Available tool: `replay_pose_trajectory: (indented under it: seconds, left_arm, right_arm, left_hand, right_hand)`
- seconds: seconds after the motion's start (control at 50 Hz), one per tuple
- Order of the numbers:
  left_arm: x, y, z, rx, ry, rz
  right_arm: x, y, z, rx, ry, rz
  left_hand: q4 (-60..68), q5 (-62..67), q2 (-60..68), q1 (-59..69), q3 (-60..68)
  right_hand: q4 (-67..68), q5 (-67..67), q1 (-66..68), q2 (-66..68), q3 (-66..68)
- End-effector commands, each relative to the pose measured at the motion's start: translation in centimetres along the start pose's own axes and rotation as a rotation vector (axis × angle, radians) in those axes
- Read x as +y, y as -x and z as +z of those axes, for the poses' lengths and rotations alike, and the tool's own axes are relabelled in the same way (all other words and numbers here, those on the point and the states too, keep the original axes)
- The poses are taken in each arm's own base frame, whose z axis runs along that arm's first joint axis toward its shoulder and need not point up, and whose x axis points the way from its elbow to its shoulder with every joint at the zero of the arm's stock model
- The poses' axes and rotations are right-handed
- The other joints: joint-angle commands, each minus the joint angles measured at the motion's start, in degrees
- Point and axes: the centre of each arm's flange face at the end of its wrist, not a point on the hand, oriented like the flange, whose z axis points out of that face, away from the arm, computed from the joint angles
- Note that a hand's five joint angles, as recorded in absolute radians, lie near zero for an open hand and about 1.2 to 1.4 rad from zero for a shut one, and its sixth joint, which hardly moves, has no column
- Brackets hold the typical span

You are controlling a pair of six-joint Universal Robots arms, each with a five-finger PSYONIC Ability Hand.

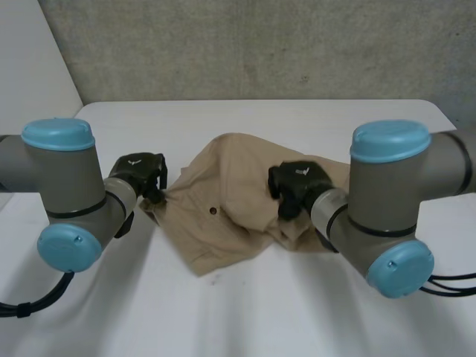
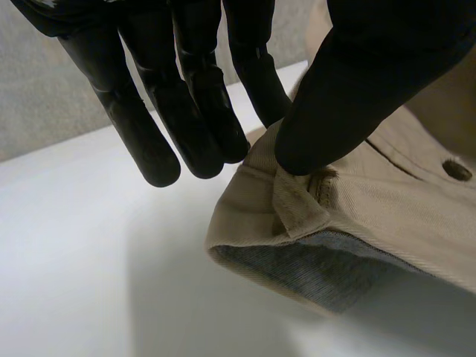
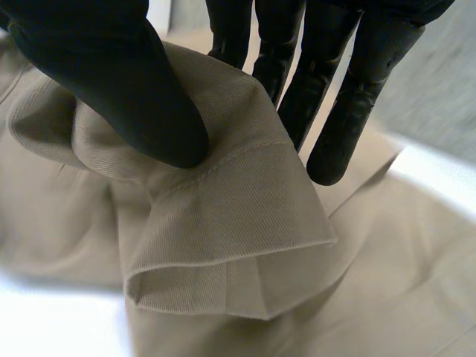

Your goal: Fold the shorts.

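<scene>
Left hand [image 2: 357, 89] pinches the waistband corner of the tan shorts [image 1: 223, 216] between thumb and straight fingers. Right hand [image 3: 111, 74] pinches a hemmed edge likewise. Shorts lie crumpled on the white table [image 1: 260, 297].

The room light is soft and comes from overhead, leaving the white table [image 1: 253, 119] bright and the grey wall [image 1: 260, 44] beyond both hands duller. Under the left hand [image 2: 186, 97] the raised edge of the shorts [image 2: 349, 216] throws a soft grey shadow onto the table. Its black fingers [image 2: 141, 134] carry a faint sheen. Below the right hand's [image 3: 134, 89] thumb the cloth's folds hold darker hollows.
</scene>
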Motion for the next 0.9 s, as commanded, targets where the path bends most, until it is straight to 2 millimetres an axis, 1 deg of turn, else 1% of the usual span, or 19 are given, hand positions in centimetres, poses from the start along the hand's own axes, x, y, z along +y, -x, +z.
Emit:
replay_pose_trajectory:
  seconds: [0.02, 0.06, 0.1, 0.14, 0.18, 0.2, 0.24, 0.26, 0.28, 0.3, 0.34, 0.42, 0.44, 0.54, 0.64, 0.74, 0.8, 0.88, 0.9]
  left_arm:
    - [-2.8, -0.4, -0.9, 0.003, -0.083, 0.004]
    - [-3.8, -0.3, -1.3, 0.000, -0.114, 0.003]
    - [-5.4, -0.2, -2.3, -0.001, -0.159, 0.002]
    - [-6.5, -0.3, -3.1, 0.002, -0.192, 0.000]
    - [-8.3, -0.6, -4.8, 0.013, -0.250, 0.000]
    - [-8.9, -0.7, -5.4, 0.018, -0.269, 0.000]
    - [-10.1, -0.8, -6.9, 0.026, -0.310, -0.003]
    - [-10.2, -0.8, -6.9, 0.026, -0.311, -0.003]
    - [-10.5, -0.9, -7.4, 0.028, -0.323, -0.001]
    - [-11.2, -0.9, -8.6, 0.031, -0.352, -0.001]
    - [-11.6, -1.1, -9.2, 0.036, -0.366, 0.001]
    - [-11.6, -2.0, -10.3, 0.064, -0.377, 0.007]
    - [-11.6, -2.2, -10.5, 0.070, -0.378, 0.009]
    - [-11.5, -4.0, -11.9, 0.125, -0.385, 0.018]
    - [-11.6, -5.1, -13.3, 0.159, -0.394, 0.023]
    - [-12.3, -5.1, -15.0, 0.170, -0.434, 0.020]
    - [-12.2, -5.0, -15.5, 0.169, -0.439, 0.019]
    - [-12.1, -4.9, -15.8, 0.170, -0.441, 0.021]
    - [-12.1, -4.9, -15.8, 0.170, -0.442, 0.021]
  right_arm:
    - [-6.8, -1.0, -3.3, 0.075, -0.232, -0.060]
    - [-8.1, -0.9, -4.6, 0.079, -0.258, -0.123]
    - [-8.0, -0.7, -5.3, 0.075, -0.236, -0.180]
    - [-7.0, -0.4, -6.4, 0.052, -0.158, -0.278]
    - [-6.5, -0.3, -6.7, 0.044, -0.126, -0.312]
    - [-5.3, 0.1, -8.2, 0.007, -0.020, -0.414]
    - [-4.0, 0.4, -9.3, -0.031, 0.082, -0.482]
    - [-3.3, 0.4, -9.9, -0.049, 0.137, -0.515]
    - [-2.3, 0.4, -10.9, -0.090, 0.242, -0.581]
    - [-2.0, 0.4, -11.4, -0.102, 0.280, -0.604]
    - [-2.2, 0.1, -11.7, -0.109, 0.303, -0.629]
    - [-5.3, -2.2, -9.6, 0.041, 0.124, -0.498]
    - [-6.5, -2.9, -9.1, 0.089, 0.038, -0.404]
    - [-8.6, -5.1, -8.6, 0.154, -0.094, -0.158]
    - [-8.5, -6.8, -8.1, 0.176, -0.096, -0.032]
    - [-6.1, -6.2, -5.6, 0.097, -0.022, 0.060]
    - [-5.4, -6.2, -4.9, 0.078, -0.003, 0.095]
    - [-3.9, -6.1, -3.4, 0.060, 0.044, 0.111]
    - [-3.6, -6.2, -2.9, 0.064, 0.052, 0.112]
  left_hand:
    - [11.80, 14.34, 11.72, 15.54, 12.09]
    - [11.80, 14.34, 11.72, 15.54, 12.09]
    - [11.80, 14.34, 11.72, 15.54, 12.09]
    - [11.80, 14.34, 11.72, 15.54, 12.09]
    - [11.80, 14.34, 11.72, 15.54, 12.09]
    - [11.80, 14.34, 11.72, 15.54, 12.09]
    - [11.80, 14.34, 11.72, 15.54, 12.09]
    - [11.80, 14.34, 11.72, 15.54, 12.09]
    - [11.80, 14.34, 11.72, 15.54, 12.09]
    - [11.80, 14.34, 11.72, 15.54, 12.09]
    - [11.80, 14.34, 11.72, 15.54, 12.09]
    - [11.80, 14.34, 11.72, 15.54, 12.09]
    - [11.80, 14.34, 11.72, 15.54, 12.09]
    - [11.80, 14.34, 11.72, 15.54, 12.09]
    - [11.80, 14.34, 11.72, 15.54, 12.09]
    - [11.80, 14.34, 11.72, 15.54, 12.09]
    - [11.80, 14.34, 11.72, 15.54, 12.09]
    - [11.80, 14.34, 11.72, 15.54, 12.09]
    - [11.80, 14.34, 11.72, 15.54, 12.09]
  right_hand:
    - [12.29, 14.20, 24.85, 12.82, 12.89]
    - [12.29, 14.20, 24.85, 12.82, 12.89]
    - [12.29, 14.20, 24.85, 12.82, 12.89]
    - [12.29, 14.20, 24.85, 12.82, 12.89]
    - [12.29, 14.20, 24.85, 12.82, 12.89]
    - [12.29, 14.20, 24.85, 12.82, 12.89]
    - [12.29, 14.20, 24.85, 12.82, 12.89]
    - [12.29, 14.20, 24.85, 12.82, 12.89]
    - [-19.29, -17.38, -6.73, -18.76, -18.69]
    - [-34.26, -32.35, -21.70, -33.74, -33.66]
    - [-47.66, -45.75, -35.10, -47.13, -47.06]
    - [-57.61, -55.71, -45.05, -57.09, -57.01]
    - [-57.62, -55.72, -45.06, -57.10, -57.03]
    - [-56.61, -54.71, -44.06, -56.09, -56.02]
    - [-56.61, -54.71, -44.06, -56.09, -56.02]
    - [-56.61, -54.71, -44.06, -56.09, -56.02]
    - [-56.44, -54.54, -43.89, -55.92, -55.85]
    - [-51.25, -49.35, -38.69, -50.73, -50.66]
    - [-43.07, -41.17, -30.51, -42.55, -42.47]
